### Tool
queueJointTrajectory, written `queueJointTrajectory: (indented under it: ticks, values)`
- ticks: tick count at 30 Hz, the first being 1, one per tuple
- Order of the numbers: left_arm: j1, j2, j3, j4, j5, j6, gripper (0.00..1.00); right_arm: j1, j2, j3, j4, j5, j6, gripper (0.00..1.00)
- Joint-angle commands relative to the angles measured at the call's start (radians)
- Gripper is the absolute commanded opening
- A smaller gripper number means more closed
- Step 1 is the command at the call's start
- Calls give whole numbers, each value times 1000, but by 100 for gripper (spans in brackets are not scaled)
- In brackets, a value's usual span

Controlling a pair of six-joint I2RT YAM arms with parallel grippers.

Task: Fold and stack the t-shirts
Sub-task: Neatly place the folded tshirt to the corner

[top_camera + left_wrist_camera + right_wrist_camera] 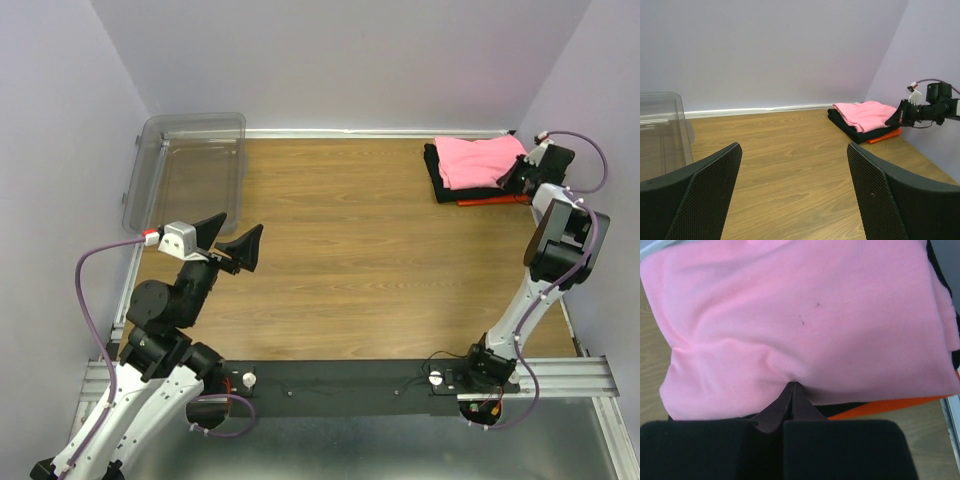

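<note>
The t-shirts lie stacked at the table's far right corner. A salmon-pink one [478,158] [867,114] [805,315] is on top, a black one [440,182] [855,131] [842,409] under it, and an orange one [495,200] [885,136] [890,407] at the bottom. My right gripper [512,178] [898,117] [793,385] is shut, its tips pressed into the pink shirt's near edge, where the cloth puckers. No cloth shows between its fingers. My left gripper [243,222] [794,150] hangs wide open over bare wood at the left, holding nothing.
A clear plastic bin [190,170] [660,130] stands at the far left corner against the wall. Lilac walls close the table at the back and on both sides. The wooden tabletop [350,240] stretches between the bin and the stack.
</note>
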Motion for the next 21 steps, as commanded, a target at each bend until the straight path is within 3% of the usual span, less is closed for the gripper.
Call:
queueJointTrajectory:
  ticks: [1, 5, 8, 11, 14, 21]
  values:
    - [7, -5, -7, -4, 7, 10, 94, -22, 37, 58, 58, -39, 94, 1]
    - [5, -2, -7, -2, 11, 10, 94, -41, 23, 23, 58, -158, 62, 1]
    - [5, 1, -7, 1, 16, 10, 94, -42, -18, -11, 50, -383, -88, 1]
    - [5, 6, -7, 1, 17, 9, 94, -42, -81, -17, 55, -467, -145, 1]
    - [5, 7, -10, 3, 19, 9, 94, -42, -88, 26, 55, -406, -89, 1]
    - [5, 12, -12, 4, 24, 7, 94, -42, 89, 217, 50, -143, 166, 1]
